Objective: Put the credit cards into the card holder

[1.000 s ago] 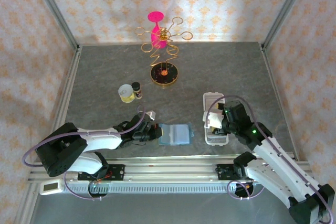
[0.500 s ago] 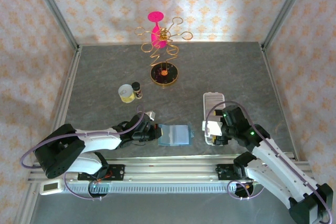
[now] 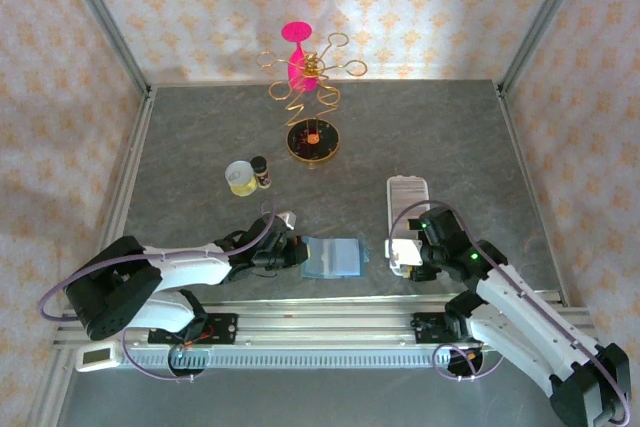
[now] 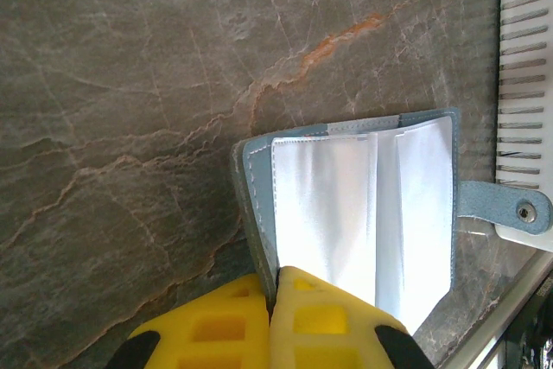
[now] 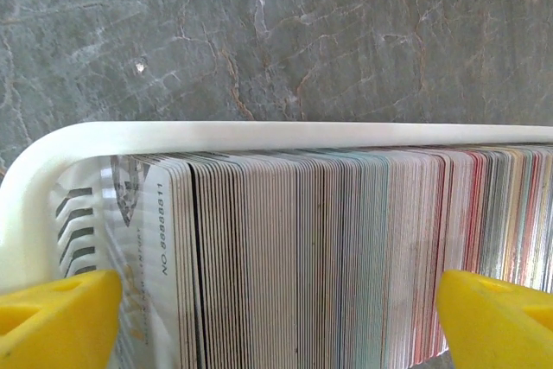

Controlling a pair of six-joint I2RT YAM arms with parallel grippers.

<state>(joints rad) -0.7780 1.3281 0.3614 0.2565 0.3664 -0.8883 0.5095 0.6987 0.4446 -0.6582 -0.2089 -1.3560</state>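
Note:
The card box [image 3: 406, 191] is a long whitish slotted tray at the near right. In the right wrist view its rounded rim [image 5: 259, 134] encloses a dense row of credit cards [image 5: 328, 248] standing on edge. My right gripper [image 5: 281, 317] is open, with its yellow fingertips [image 5: 60, 317] wide apart above that row; from above, the right gripper [image 3: 405, 255] is over the tray's near end. My left gripper [image 4: 275, 281] is shut on the cover edge of the card holder, the open teal wallet [image 4: 346, 205], which lies flat left of the tray [image 3: 332, 257].
A gold wire stand with a pink piece [image 3: 312, 87] rises from a dark round base [image 3: 313, 140] at the back. A small pale cup [image 3: 240, 177] and a dark bottle [image 3: 261, 171] stand left of centre. The metal rail [image 3: 330, 312] runs along the near edge.
My right gripper has moved along the tray toward its near end and now covers it. The left gripper and wallet have not moved.

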